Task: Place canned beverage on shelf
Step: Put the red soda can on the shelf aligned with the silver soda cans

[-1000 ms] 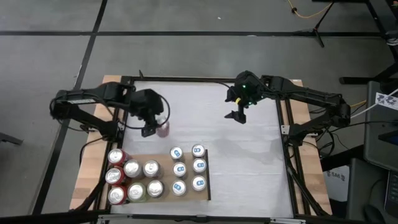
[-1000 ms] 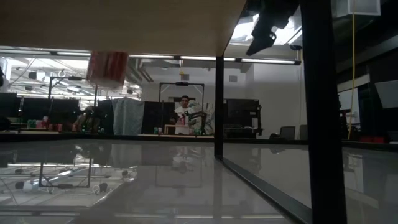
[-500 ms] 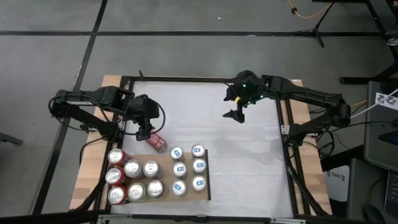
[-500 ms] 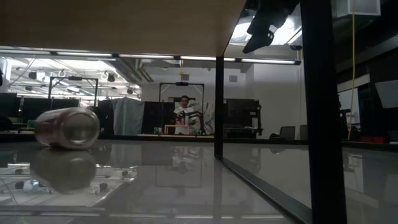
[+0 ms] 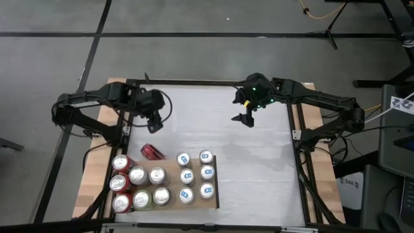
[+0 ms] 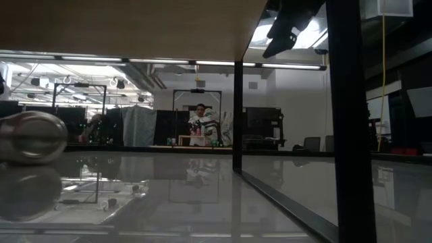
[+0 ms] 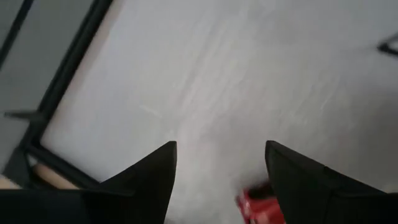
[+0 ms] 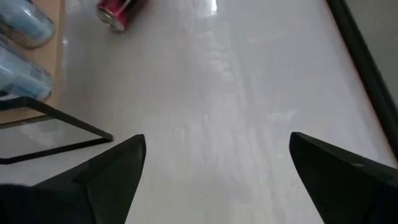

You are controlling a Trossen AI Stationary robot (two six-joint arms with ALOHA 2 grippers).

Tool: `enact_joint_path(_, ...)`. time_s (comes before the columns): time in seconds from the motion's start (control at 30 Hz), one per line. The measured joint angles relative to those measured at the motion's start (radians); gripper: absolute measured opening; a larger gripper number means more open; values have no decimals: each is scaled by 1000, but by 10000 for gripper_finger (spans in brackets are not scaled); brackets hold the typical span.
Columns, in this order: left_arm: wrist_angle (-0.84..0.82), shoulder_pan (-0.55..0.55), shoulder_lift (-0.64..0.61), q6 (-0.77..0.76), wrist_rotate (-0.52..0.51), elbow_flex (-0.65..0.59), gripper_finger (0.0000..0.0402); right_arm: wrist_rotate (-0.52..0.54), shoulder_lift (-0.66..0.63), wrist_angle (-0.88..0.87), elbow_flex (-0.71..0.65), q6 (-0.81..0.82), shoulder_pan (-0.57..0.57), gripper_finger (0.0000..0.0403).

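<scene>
Desk: white, faintly streaked top point(image 5: 252, 162) inside a dark frame, narrow wooden strips down both sides; glossy in the low view, mirroring the room lights.
Shelf: flat light-brown wood-grain panel point(image 5: 169, 165) with a thin dark edge strip, at the near left part of the desk.
On the shelf: upright cans packed close, a group with red, green and silver tops point(image 5: 137, 188) on its left half, a group with white-and-blue tops point(image 5: 195, 175) on its right half.
Task can: red canned beverage point(image 5: 152, 152) lying on its side on the white desk, just beside the shelf's far edge, not on the panel; silvery end point(image 6: 30, 137) looming at left in the low view.
Left hand: point(image 5: 154, 124) up over the desk's far left area, well apart from the red can, dark fingers point(image 7: 144, 180) about half open with nothing between them; red can peeking in between the fingertips point(image 7: 261, 202).
Right hand: point(image 5: 245, 119) hovering over the far middle of the desk, fingers point(image 8: 109, 171) wide apart, empty.
Room: dark grey floor around the desk; beyond it ceiling light strips, dark racks and screens, a person point(image 6: 199, 125) far back in the middle.
</scene>
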Motion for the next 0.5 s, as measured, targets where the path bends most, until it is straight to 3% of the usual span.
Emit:
enact_joint_path(0.23, 0, 149, 0, -109, 161, 0, 234, 10, 0, 0, 0, -5, 0, 386)
enact_joint_path(0.5, 0, 262, 0, -112, 296, -1, 234, 9, 0, 0, 0, -6, 0, 386)
